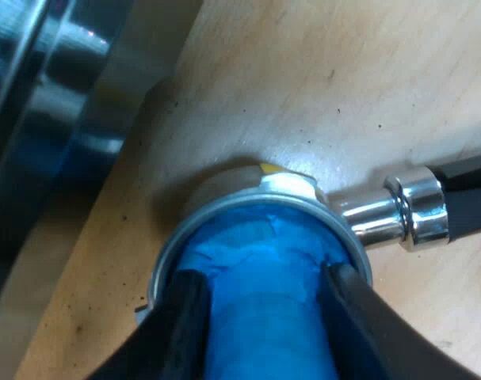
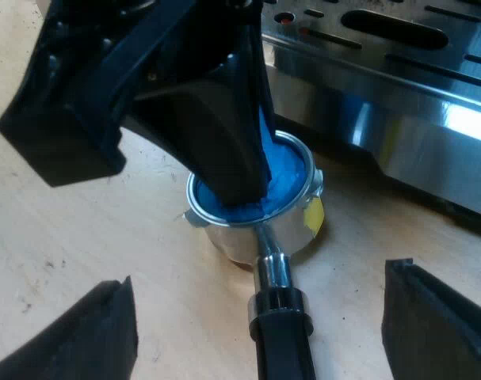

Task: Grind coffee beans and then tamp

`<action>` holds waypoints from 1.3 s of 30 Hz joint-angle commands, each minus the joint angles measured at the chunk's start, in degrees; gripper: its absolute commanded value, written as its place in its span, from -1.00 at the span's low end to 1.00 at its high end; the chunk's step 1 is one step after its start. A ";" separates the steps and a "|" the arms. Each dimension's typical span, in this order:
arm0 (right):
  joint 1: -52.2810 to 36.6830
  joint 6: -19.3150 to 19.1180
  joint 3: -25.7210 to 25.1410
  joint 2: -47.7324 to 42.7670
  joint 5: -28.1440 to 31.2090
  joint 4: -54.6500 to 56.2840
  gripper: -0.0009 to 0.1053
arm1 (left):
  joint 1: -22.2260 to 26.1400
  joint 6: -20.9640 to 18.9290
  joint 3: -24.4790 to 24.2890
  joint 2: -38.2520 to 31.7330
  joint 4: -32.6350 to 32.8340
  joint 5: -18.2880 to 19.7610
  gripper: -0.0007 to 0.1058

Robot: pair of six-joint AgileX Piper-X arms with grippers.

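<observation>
Left gripper [image 1: 264, 285]: clamped on blue tamper [image 1: 252, 245], seated in holder [image 1: 292, 184]. Right gripper [image 2: 257, 289]: wide open, empty, over the handle [image 2: 281, 340]. Advice: press straight down, tamper level.

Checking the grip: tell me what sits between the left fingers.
The blue tamper, standing in the metal holder, sits between the left fingers, per the left wrist view.

Quick count – one espresso machine [image 2: 398, 103], one metal holder [image 2: 232, 237], one blue tamper [image 2: 286, 178], and two grippers: left gripper [image 1: 260, 273], right gripper [image 2: 260, 317].
</observation>
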 commanded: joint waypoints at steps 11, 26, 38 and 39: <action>0.11 0.03 -0.07 -0.31 0.38 0.17 0.27 | -0.06 0.25 1.51 4.07 1.36 -0.36 -0.98; 0.11 -0.09 -0.07 -0.31 0.38 0.47 0.27 | -0.06 0.25 1.40 1.43 1.21 -0.36 -0.98; 0.11 -2.78 -0.79 -0.31 0.38 -4.66 0.27 | -0.06 0.25 -2.01 -9.56 1.91 -0.36 -0.98; 0.11 -3.61 -1.36 -0.31 0.38 -4.66 0.27 | 0.28 0.25 -2.01 -11.06 3.56 -0.36 -0.98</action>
